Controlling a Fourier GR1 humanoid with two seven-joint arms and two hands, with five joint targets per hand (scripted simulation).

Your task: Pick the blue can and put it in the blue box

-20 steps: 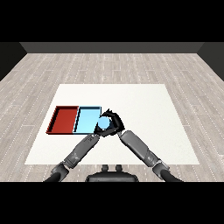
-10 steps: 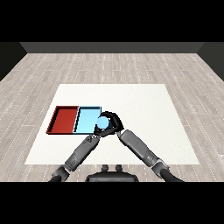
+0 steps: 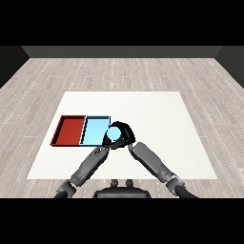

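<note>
- The blue can [image 3: 114, 134] sits in my right hand [image 3: 125, 137], my fingers curled round it from above and from its 3 o'clock side; it hangs just off the blue box [image 3: 94, 132], at the box's 3 o'clock rim.
- I cannot tell whether the can is clear of the table or touching it (the view looks down on its pale top, so its height is hidden).
- By my judgement the pick is done and the can is being passed to my left hand: what is left after that is the carry to the box and the placing.
- The next move calls for my left hand to take the can, while my right hand uncurls its fingers and lets go.
- The near rim of the box is the thing in the way: if the can rides too low it could catch that wall and tip.
- My left hand [image 3: 106, 146] lies just at the can's 7 o'clock, near the box's lower right corner; whether its fingers are spread or curled I cannot tell, since my right hand and the can crowd it.
- It needs to stay close to the can, to take it from my right hand.
- The red tray [image 3: 69, 130] lies against the blue box at its 9 o'clock, and holds nothing I can see.
- Both rest on the white table [image 3: 157, 114].
</note>
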